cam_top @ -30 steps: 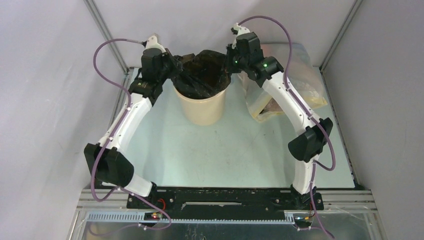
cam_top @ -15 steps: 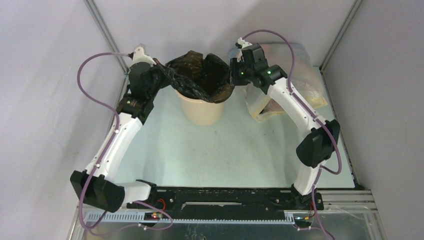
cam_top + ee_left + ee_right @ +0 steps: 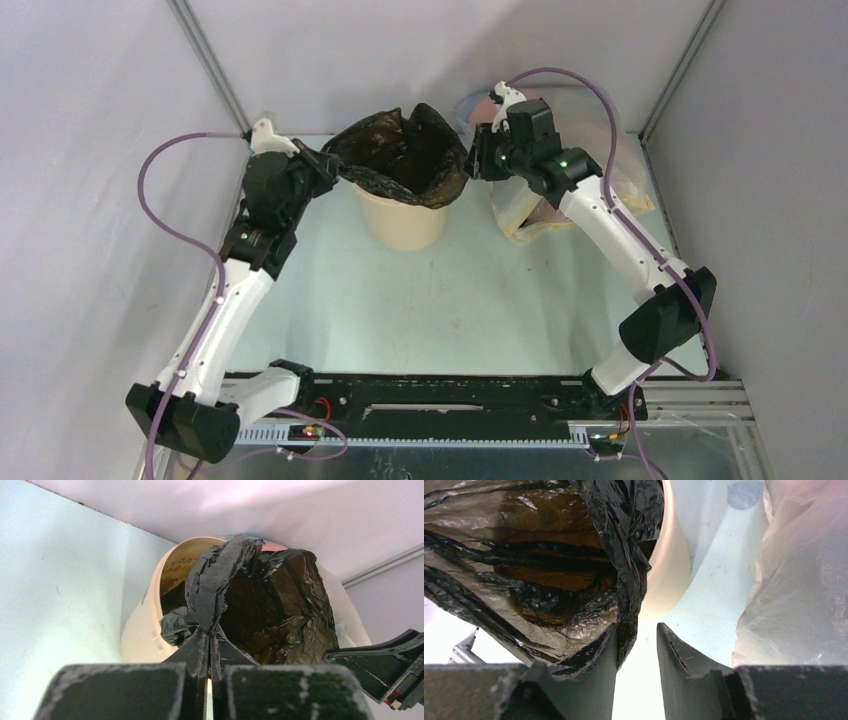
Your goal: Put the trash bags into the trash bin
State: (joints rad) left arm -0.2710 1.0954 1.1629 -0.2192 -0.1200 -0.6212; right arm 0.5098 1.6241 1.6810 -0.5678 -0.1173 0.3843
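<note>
The tan trash bin stands at the back middle of the table. A glossy black trash bag sits in its mouth, spread open and rising above the rim. My left gripper is shut on the bag's left edge, just left of the rim; in the left wrist view the pinched fold of the bag runs up from the closed left gripper over the bin. My right gripper is open beside the bag's right edge. In the right wrist view that black edge drapes against the inner face of one finger, and the right gripper holds nothing.
A large translucent whitish bag with pinkish contents lies right of the bin, under the right arm, and fills the right of the right wrist view. Grey walls and metal frame posts close in the back and sides.
The right gripper has opened and let go of the bag's right edge, drawing back to the right. The left gripper has pulled its edge of the bag leftward and outward over the rim.
</note>
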